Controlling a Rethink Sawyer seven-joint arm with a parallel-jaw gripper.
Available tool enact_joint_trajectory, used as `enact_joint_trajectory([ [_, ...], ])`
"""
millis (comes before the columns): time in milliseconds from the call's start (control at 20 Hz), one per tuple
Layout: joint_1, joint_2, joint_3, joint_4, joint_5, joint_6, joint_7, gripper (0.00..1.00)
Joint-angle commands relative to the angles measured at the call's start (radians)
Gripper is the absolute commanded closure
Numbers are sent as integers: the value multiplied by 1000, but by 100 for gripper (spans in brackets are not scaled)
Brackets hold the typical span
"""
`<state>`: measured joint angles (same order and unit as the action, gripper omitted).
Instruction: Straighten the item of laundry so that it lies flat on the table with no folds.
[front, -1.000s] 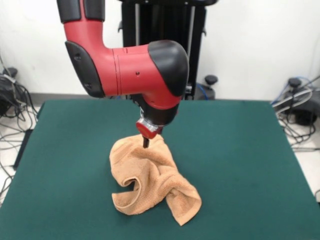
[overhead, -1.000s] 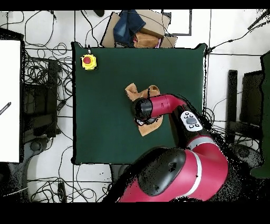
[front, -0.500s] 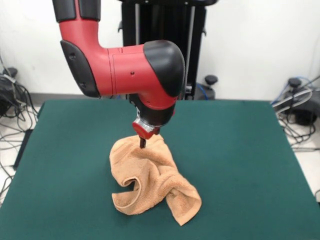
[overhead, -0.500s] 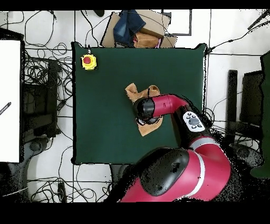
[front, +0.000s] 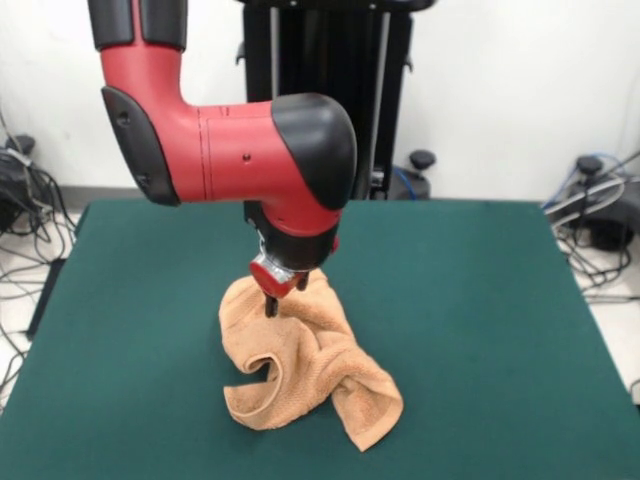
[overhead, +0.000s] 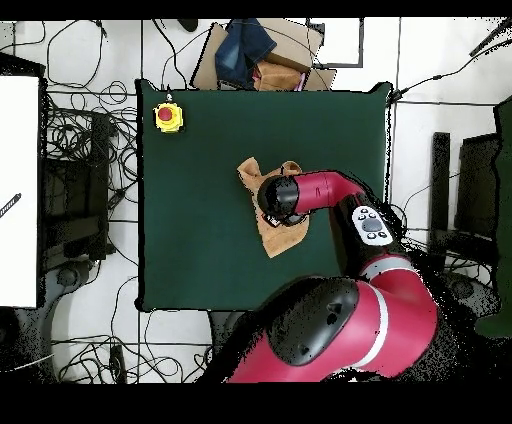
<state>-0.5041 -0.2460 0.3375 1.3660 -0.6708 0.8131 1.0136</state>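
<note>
My gripper (front: 270, 305) sits over the crumpled towel's (front: 305, 365) middle; my wrist hides whether it pinches cloth.

Towel (front: 305, 365) lies crumpled near the middle of the bench (front: 480, 300), folded over itself. Gripper (front: 270, 305) sits over the towel in front view, arm over it. In overhead view, button box (overhead: 168, 117) sits in the bench's top-left corner, well apart from the towel.
</note>
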Motion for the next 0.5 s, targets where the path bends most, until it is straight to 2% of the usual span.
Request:
enact_joint_trajectory([
  [50,2,55,55,-15,-78,-25,-165,0],
  [300,9,67,34,15,-107,-68,-132,0],
  [500,20,59,44,19,-99,-44,-113,0],
])
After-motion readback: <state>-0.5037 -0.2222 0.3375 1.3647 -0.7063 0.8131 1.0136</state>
